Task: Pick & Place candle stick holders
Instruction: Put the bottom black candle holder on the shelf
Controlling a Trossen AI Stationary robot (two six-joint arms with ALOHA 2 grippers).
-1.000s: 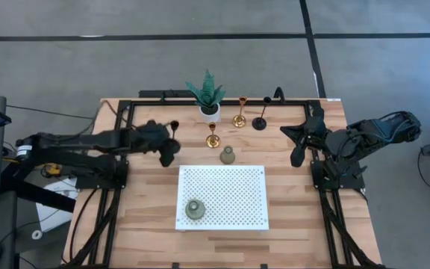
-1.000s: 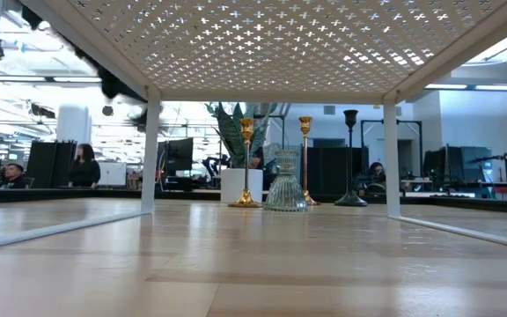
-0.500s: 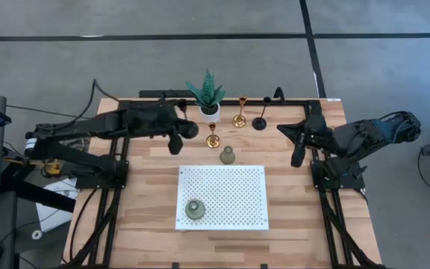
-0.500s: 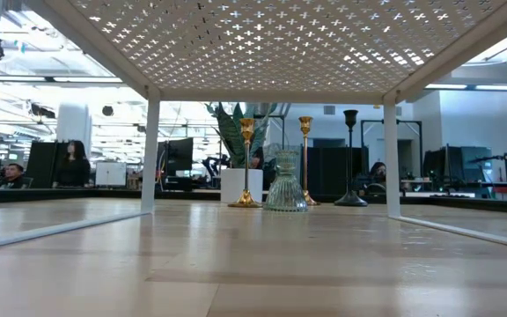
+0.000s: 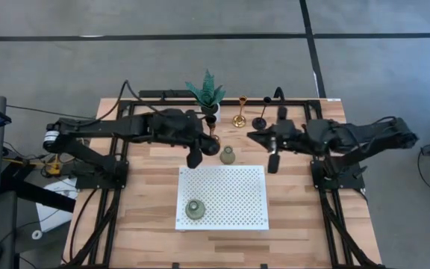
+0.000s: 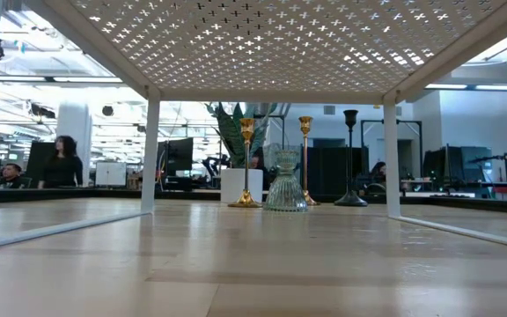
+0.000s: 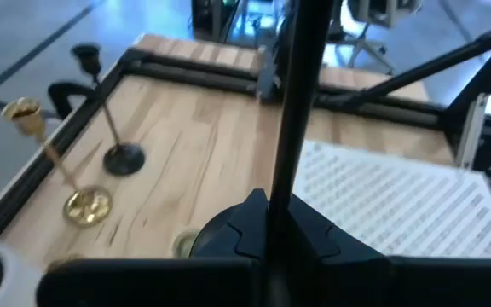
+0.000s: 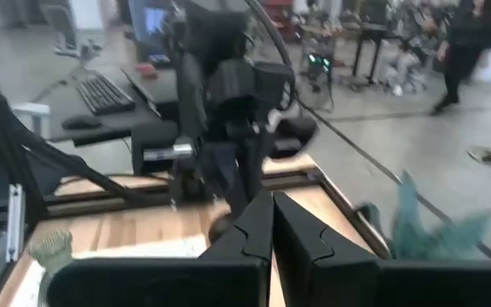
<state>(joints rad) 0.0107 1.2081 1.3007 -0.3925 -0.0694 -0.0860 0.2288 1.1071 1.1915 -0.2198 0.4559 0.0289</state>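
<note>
My left gripper (image 5: pixel 193 155) hangs by the white rack's far left corner, shut on a black stemmed holder (image 7: pixel 290 111). My right gripper (image 5: pixel 273 161) is shut and empty above the table by the rack's far right corner; it also shows in its wrist view (image 8: pixel 271 223). A second black holder (image 5: pixel 260 122) and a gold one (image 5: pixel 239 119) stand on their bases at the far edge. Another gold holder (image 5: pixel 212 137) is partly hidden by my left arm. One grey-green holder (image 5: pixel 228 155) stands on the table. The other (image 5: pixel 194 209) stands on the rack. My left gripper pinches the holder's thin black stem (image 7: pixel 273 200) between its two shut fingers. The stem runs up from the fingers and out of the picture. Its round black base is partly hidden by the gripper. The low view shows nothing of it at table level.
A white perforated rack (image 5: pixel 237 196) on legs stands mid-table. A green spiky plant in a white pot (image 5: pixel 209 96) stands at the far edge. A black frame (image 5: pixel 297 101) runs round the table. People move in the room beyond (image 6: pixel 60 163).
My left gripper has gone toward the table's right edge with the black holder, from left of the rack to its far left corner by the gold holder. My right gripper has gone toward the table's left, staying shut.
</note>
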